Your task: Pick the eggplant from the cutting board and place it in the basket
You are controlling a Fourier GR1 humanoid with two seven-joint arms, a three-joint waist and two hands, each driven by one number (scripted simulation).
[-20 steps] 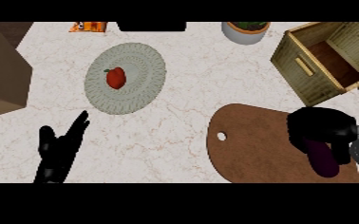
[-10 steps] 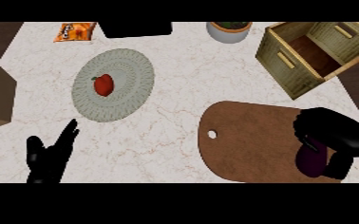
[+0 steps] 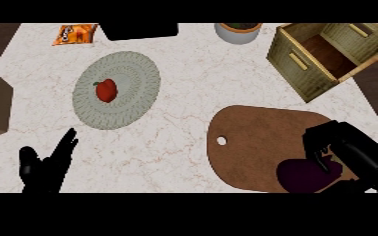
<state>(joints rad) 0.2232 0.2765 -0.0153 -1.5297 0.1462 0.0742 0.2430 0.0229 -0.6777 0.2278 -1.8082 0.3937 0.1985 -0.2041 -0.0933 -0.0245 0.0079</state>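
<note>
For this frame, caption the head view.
Right hand curled over dark purple eggplant above brown wooden cutting board; woven basket waits beyond.

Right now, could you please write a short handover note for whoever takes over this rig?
Right hand: fingers curled over the eggplant, which is held above the lower right of the cutting board.
Left hand: open, resting at the lower left, holding nothing.
Basket: upper right of the counter; nothing visible inside.
Done: hand is on the eggplant.
Left: carry it up to the basket, release it inside.
</note>
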